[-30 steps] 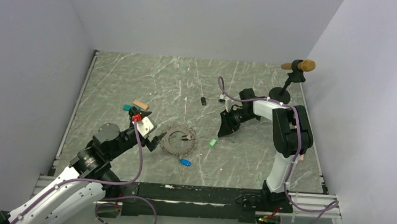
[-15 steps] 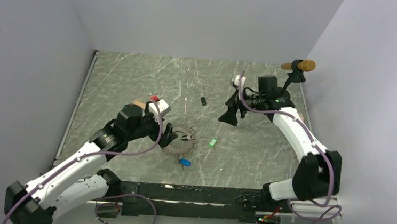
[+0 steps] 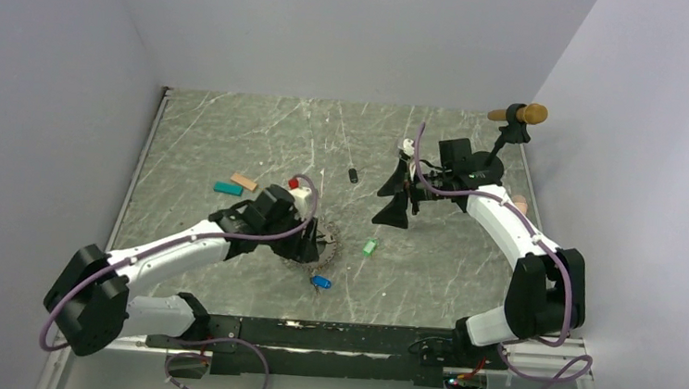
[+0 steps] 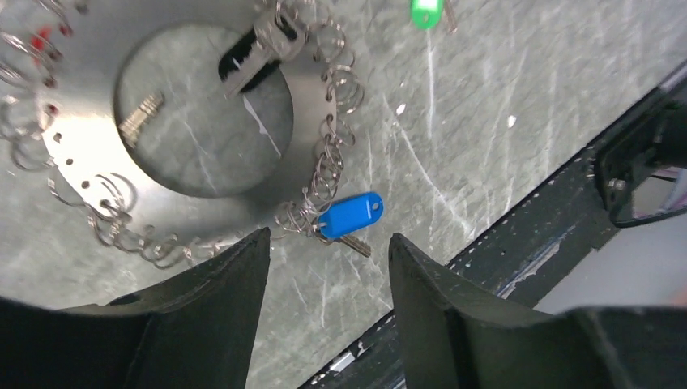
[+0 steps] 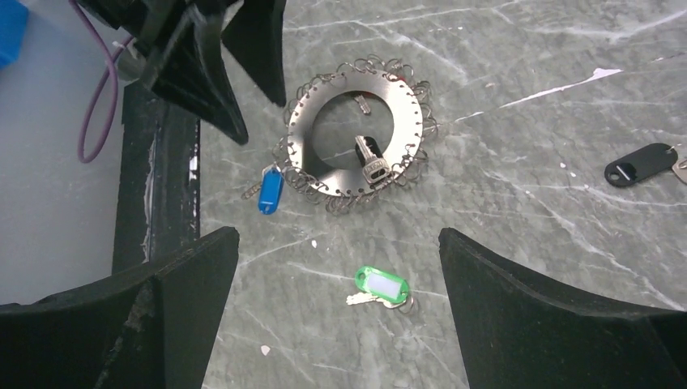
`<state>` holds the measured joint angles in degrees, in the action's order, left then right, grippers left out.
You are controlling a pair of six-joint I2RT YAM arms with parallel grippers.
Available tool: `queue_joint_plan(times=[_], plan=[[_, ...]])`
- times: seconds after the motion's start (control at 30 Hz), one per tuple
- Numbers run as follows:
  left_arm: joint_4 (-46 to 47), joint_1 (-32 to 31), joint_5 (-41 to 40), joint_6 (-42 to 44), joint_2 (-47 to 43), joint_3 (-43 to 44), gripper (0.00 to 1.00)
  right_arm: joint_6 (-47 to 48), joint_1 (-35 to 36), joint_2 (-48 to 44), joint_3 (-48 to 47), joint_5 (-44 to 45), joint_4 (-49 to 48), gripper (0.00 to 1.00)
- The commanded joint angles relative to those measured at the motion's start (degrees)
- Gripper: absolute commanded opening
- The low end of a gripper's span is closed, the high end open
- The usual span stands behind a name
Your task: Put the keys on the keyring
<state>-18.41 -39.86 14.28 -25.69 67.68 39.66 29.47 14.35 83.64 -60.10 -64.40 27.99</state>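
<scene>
One blue key [image 4: 350,215] lies ahead of left end effector [image 4: 328,241], beside keyring [image 4: 308,89].

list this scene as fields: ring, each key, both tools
keyring: flat silver metal ring fringed with small wire loops, flat on the grey marbled table
blue key: blue plastic-tagged key, at the ring's rim against the loops; threaded or not, cannot tell
green key: green plastic-tagged key, loose on the table, apart from the ring
left arm: left tool open, empty, over the ring's edge by the blue key
right arm: right tool open, empty, pointing mostly sideways, to the left, above the table
</scene>
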Motion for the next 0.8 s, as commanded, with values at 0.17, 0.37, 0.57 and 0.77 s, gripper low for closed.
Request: queue_joint_plan(times=[0.17, 0.37, 0.57, 0.77], plan=[[-5.4, -8.6, -14.1, -15.2, 7.4, 5.3, 0.45, 2.4, 0.0, -1.7, -0.6, -0.1, 0.5, 0.98], [-8.1, -9.3, -18.3, -16.7, 12.0, 8.0, 0.42, 3.7, -0.1, -1.4, -0.8, -0.1, 1.5, 0.99], [-8.4, -9.7, -18.5, -15.9, 13.9, 9.5, 0.41, 4.1, 0.0, -1.4, -0.7, -0.2, 1.7, 0.99], [-10.4, -9.7, -20.1, -14.5, 12.6, 9.7, 0.42, 4.2, 0.0, -1.3, -0.7, 0.0, 1.8, 0.99]])
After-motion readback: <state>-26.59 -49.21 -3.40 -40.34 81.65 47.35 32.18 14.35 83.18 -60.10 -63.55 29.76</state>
